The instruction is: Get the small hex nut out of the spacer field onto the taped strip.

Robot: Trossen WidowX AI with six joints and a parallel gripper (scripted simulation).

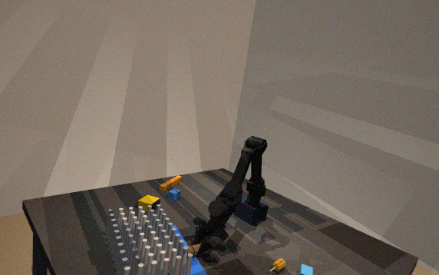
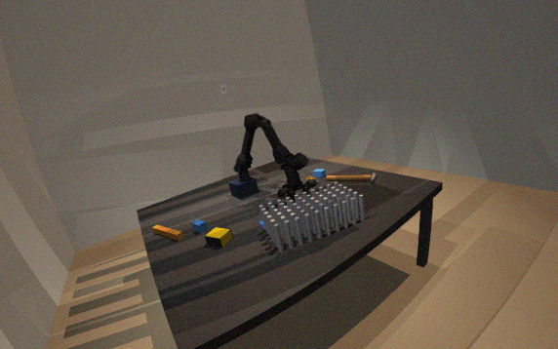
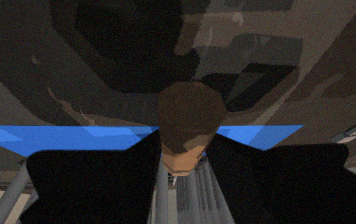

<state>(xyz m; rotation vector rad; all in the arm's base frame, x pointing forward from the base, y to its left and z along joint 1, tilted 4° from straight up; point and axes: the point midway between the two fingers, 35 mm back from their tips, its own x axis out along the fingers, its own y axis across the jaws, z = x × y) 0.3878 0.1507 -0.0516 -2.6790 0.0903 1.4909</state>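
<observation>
My gripper (image 1: 203, 241) (image 2: 297, 190) (image 3: 182, 134) is shut on a brown tool handle (image 1: 195, 249) (image 3: 190, 112), low at the tape side of the standing spacers. The handle points toward the metal spacers (image 1: 143, 246) (image 2: 317, 219) (image 3: 15, 187), which stand upright in rows. A small bright bit shows just past the handle's end in the wrist view; I cannot tell whether it is part of the tool or the nut. The tool's working end is otherwise hidden. The blue taped strip (image 1: 197, 267) (image 3: 75, 137) runs along the front of the spacers. I cannot make out the nut for certain.
A yellow block (image 1: 149, 201) (image 2: 219, 236), a blue cube (image 1: 174, 194) (image 2: 199, 226) and an orange bar (image 1: 170, 183) (image 2: 167, 232) lie off one end. A light blue block (image 1: 306, 270) (image 2: 319, 173), an orange-handled tool (image 1: 278, 264) and a hammer (image 2: 348, 178) lie on the other side.
</observation>
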